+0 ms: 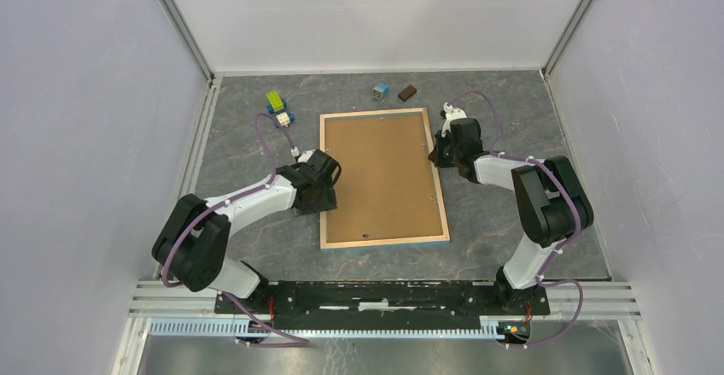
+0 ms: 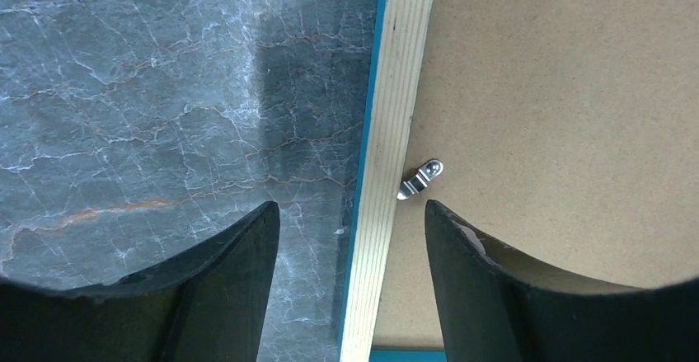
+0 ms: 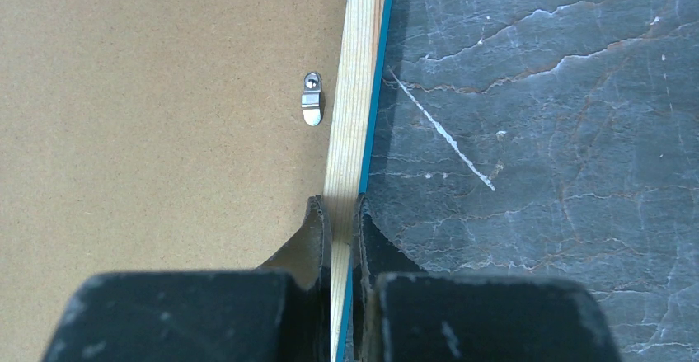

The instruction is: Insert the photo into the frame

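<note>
Frame (image 1: 386, 241) is lying flat in the middle of the grey marble-look worktop (image 1: 512, 221), pale wood back up, long sides running away from the arm bases. You can see a thin line of blue along its outer edge in both wrist views. The brown board (image 1: 380, 174) sits inside it and fills the whole opening.

Right tool (image 3: 340, 209) is pinched together on the frame's right rail, up toward the far end. One finger is on the board side and the other on the blue outer edge, both tight against the wood.

Left tool (image 2: 350, 209) is at the left rail, a bit past halfway toward the near end. Its fingers are well apart and straddle the rail, one over bare worktop and one over the board, with a gap on each side. Can't tell whether the tips touch down on anything.

Little metal clip (image 2: 420, 179) on the board is turned at a slant, with its end right at the left rail's inner edge. The second clip (image 3: 311, 98), over by the right rail, lies on the board just beside the wood and in line with the rail.

At the far end of the worktop, apart from the frame, there's:
- a green block (image 1: 274, 100)
- a blue-and-white piece (image 1: 283, 119)
- a small blue cube (image 1: 381, 90)
- a brown block (image 1: 407, 93)
</note>
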Available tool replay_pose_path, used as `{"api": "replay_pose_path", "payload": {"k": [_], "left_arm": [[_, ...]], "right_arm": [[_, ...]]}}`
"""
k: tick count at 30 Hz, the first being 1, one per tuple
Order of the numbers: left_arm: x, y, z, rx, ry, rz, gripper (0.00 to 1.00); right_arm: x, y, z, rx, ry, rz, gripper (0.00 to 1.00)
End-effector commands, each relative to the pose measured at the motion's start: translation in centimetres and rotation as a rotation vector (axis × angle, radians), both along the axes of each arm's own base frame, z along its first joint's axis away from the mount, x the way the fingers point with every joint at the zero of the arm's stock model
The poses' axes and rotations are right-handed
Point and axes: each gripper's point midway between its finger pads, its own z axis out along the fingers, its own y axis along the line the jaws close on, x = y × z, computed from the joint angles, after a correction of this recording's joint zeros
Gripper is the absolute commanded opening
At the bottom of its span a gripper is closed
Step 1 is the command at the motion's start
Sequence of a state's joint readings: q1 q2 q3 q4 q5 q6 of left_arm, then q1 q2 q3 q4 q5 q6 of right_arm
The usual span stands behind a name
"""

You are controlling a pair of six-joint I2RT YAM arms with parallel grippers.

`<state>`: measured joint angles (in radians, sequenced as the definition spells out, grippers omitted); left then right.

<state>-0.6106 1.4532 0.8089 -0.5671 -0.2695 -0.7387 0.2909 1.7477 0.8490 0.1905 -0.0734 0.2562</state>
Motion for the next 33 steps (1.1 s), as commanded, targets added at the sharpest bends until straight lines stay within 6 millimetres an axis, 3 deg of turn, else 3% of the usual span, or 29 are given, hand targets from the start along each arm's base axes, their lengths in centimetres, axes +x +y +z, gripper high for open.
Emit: {"api": "replay_pose_path", "payload": {"k": [1,27,33], "left_arm": [[0.6,-0.3,-0.5,0.001,-0.005,-0.015,0.72],[1.6,0.9,-0.7,0.079,-0.035,0.021,0.48],[0.5,0.7,0.4,0.039,-0.021,-0.005,0.62]], "right_arm": [[-4.8,0.7,-4.4,-0.026,0.204,0.097,0.00],[-4.9,0.8,-4.4,-0.018,0.206,0.103,0.00],[-4.9,0.8,-4.6,-0.019,0.208,0.102,0.00]]}}
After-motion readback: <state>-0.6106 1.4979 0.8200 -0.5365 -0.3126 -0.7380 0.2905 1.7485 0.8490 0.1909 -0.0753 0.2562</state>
